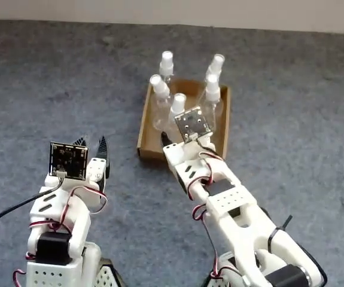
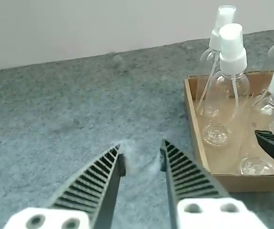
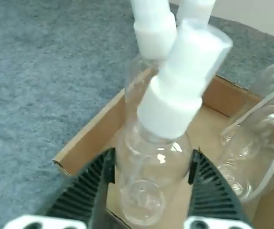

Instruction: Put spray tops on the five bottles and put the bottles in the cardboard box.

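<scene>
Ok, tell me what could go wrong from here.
1. The right hand holds a tilted bottle just inside the cardboard box, close to its wall. Let go like that, it may topple or lean out over the rim.
2. The other bottles stand crowded right beside it, so opening the hand or pulling it back could knock them over.
</scene>
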`<state>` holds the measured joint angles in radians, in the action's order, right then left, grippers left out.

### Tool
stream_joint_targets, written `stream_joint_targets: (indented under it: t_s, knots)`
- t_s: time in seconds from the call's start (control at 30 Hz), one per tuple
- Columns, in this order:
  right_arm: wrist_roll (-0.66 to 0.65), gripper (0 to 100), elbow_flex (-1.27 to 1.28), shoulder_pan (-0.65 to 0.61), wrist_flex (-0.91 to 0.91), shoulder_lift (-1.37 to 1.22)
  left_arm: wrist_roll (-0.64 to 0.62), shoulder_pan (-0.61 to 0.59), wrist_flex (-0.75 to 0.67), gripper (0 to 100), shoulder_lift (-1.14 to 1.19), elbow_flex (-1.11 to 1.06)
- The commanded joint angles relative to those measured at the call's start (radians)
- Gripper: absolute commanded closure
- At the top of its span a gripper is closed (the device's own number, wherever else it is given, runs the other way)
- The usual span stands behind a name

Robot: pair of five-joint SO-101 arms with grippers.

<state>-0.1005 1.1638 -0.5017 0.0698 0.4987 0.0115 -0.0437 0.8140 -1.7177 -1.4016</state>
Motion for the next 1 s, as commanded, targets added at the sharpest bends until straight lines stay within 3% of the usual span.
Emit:
stream_joint_targets:
  t_s: [0.0, 0.57, 0.97]
  knots:
    - [-0.011, 80.8, -0.002, 0.004, 0.016, 0.016, -0.012, -0.015, -0.021, 92, -0.007, 0.004]
    - [-0.011, 73.6, -0.008, -0.030, 0.013, 0.018, -0.006, 0.031, -0.023, 92, -0.007, -0.012]
    - [-0.008, 73.5, -0.120, -0.031, -0.269, 0.229, -0.006, 0.031, -0.023, 92, -0.007, -0.012]
